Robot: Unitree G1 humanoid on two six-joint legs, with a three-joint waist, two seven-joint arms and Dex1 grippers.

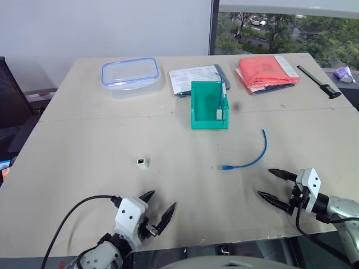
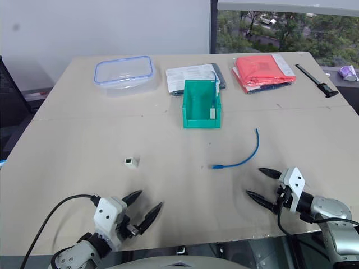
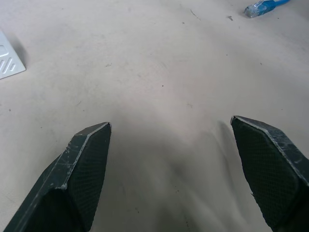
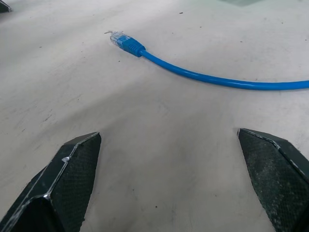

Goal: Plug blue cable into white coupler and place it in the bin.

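Cable (image 1: 250, 159) loose beside open right pincer (image 1: 275, 184)

The two head views look forward and down over the table (image 1: 84, 168), sharing nearly the whole scene. Each wrist view sits low and close to the tabletop; both catch the blue cable (image 4: 203, 77) toward twelve to two o'clock.

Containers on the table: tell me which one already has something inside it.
The small green plastic bin at the table's middle: a blue cable with a white piece stands in it. The clear blue-rimmed plastic food container looks empty.
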